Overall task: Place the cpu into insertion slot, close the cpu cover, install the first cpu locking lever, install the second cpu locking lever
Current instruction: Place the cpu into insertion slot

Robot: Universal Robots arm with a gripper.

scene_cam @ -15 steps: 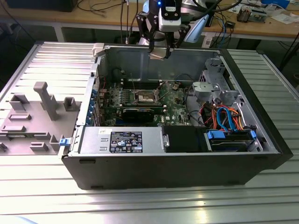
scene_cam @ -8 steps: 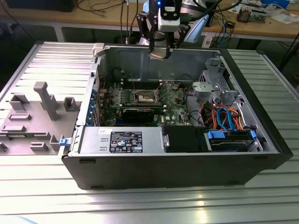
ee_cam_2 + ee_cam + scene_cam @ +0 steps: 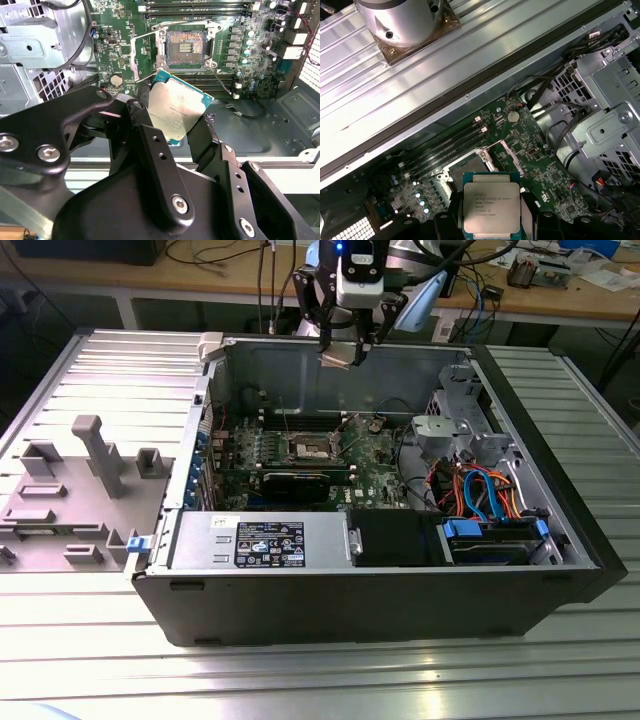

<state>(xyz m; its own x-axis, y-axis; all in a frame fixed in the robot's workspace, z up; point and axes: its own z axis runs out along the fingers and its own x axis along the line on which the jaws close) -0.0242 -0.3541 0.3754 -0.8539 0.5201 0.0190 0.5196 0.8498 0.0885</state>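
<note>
Your tool (image 3: 172, 114) is clamped on two opposite edges of the cpu (image 3: 178, 107), held in the air well apart from the open insertion slot (image 3: 186, 48); judge the chip light, stiff, slick-topped and fragile underneath, best gripped by its edges.

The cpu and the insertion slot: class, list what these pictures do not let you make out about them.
1. cpu: one corner hidden between the fingers of the gripper shut on it, second wrist view.
2. insertion slot: part hidden behind the cpu, first wrist view.
3. insertion slot's contacts: too small to tell, exterior view.
4. cpu underside: faces away, both wrist views.
</note>
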